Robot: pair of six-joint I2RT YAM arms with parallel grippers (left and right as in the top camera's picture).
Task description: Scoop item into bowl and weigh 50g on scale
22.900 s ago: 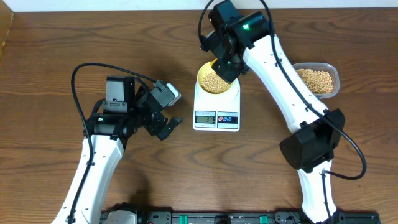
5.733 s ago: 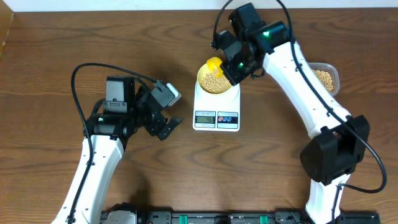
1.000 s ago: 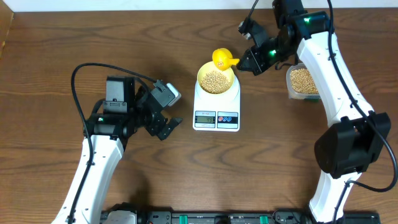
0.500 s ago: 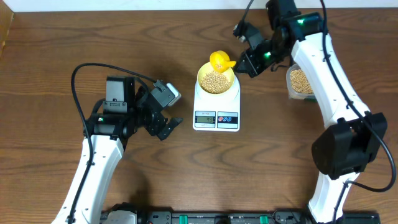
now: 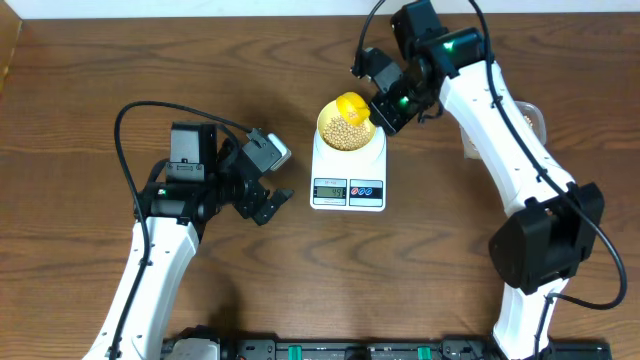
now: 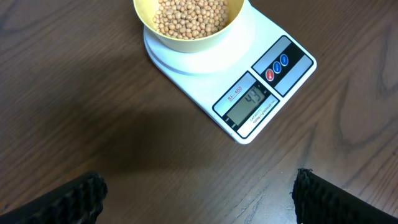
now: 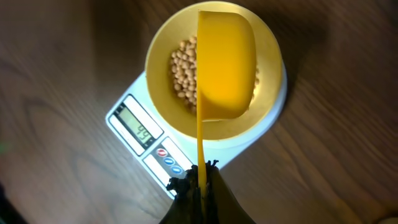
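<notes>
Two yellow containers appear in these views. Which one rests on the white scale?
The pale yellow-green round bowl of tan beans, sitting on the white rectangular scale. The brighter yellow plastic scoop is gripped above it by the right gripper.

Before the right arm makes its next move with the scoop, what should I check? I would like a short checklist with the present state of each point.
1. Bowl sits fully on the scale: ok.
2. Right gripper shut on the scoop handle: ok.
3. Scoop over the bowl's opening: ok.
4. Display at target weight: cannot tell, digits too small.
5. Left gripper open, apart from the scale: ok.
6. Beans in the bowl, none on the table nearby: ok.
</notes>
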